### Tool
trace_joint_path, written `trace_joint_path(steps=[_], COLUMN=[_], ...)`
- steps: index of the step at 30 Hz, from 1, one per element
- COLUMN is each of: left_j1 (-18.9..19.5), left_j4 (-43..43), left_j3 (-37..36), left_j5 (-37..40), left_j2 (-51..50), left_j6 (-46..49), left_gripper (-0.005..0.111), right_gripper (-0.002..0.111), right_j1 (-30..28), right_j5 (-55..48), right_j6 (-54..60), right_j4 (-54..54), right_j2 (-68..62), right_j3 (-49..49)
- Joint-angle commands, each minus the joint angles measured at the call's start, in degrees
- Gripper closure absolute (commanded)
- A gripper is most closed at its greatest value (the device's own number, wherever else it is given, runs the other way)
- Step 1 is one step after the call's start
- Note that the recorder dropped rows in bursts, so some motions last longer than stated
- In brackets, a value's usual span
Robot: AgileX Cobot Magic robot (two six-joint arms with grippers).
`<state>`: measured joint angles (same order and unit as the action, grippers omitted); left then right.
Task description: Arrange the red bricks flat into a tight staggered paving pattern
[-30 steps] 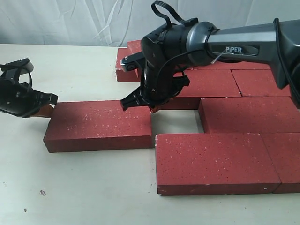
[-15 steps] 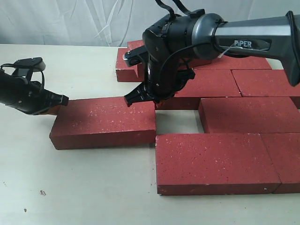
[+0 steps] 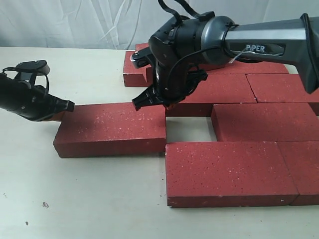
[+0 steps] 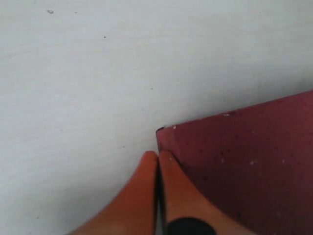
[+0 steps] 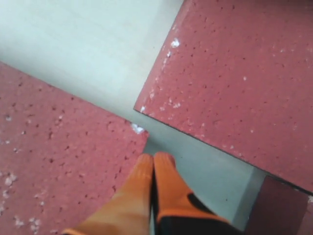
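The right arm (image 3: 269,42) hides much of the back rows of red bricks (image 3: 224,87); the far brick (image 3: 133,73) shows only its left end. Bricks along the right edge of the exterior view are cut off, as is the left arm (image 3: 12,97) at the left edge. In the left wrist view the loose brick (image 4: 244,161) runs out of frame. A dark speck (image 3: 45,204) on the table (image 3: 89,199) is too small to identify.

The loose brick (image 3: 110,128) lies flat on the worktop (image 3: 75,199), left of the laid bricks (image 3: 232,172). The left end effector (image 4: 157,155) sits at its far-left corner, and the right end effector (image 5: 154,159) at its far-right corner.
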<state>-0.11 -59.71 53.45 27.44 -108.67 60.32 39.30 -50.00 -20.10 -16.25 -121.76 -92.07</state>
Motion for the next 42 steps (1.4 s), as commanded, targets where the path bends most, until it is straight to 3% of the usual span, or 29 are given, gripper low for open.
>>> trace_joint_path(steps=[1, 7, 14, 19, 25, 33, 42], left_j1=[-0.7, 3.2, 7.5, 7.5, 7.0, 1.8, 0.6], left_j4=[-1.1, 0.2, 10.5, 16.7, 16.5, 15.3, 14.4], left_j3=[-0.3, -0.3, -0.3, -0.3, -0.8, -1.6, -1.6], left_j5=[7.4, 7.4, 8.5, 9.6, 13.3, 12.5, 10.5], left_j2=[0.3, 2.5, 4.7, 4.7, 4.7, 2.9, 1.7], left_j6=[0.1, -3.2, -12.9, -17.7, -18.1, -17.8, -17.8], left_gripper=[0.107, 0.107, 0.107, 0.107, 0.107, 0.107, 0.107], right_gripper=[0.109, 0.109, 0.109, 0.109, 0.109, 0.109, 0.109], right_j1=[0.0, 0.0, 0.0, 0.0, 0.1, 0.1, 0.1], right_j5=[0.2, -0.8, -2.7, -4.7, -4.9, -5.9, -15.0], right_j6=[-1.2, -1.2, -1.2, -1.2, 3.9, 12.9, 26.2], right_j4=[-1.7, -1.8, -1.8, -1.0, 6.0, 17.4, 29.1], right_j2=[1.2, 4.2, 5.5, 5.5, 5.5, 5.5, 5.0], right_j3=[-0.2, -0.2, -0.2, -0.2, -0.2, -0.2, -0.2])
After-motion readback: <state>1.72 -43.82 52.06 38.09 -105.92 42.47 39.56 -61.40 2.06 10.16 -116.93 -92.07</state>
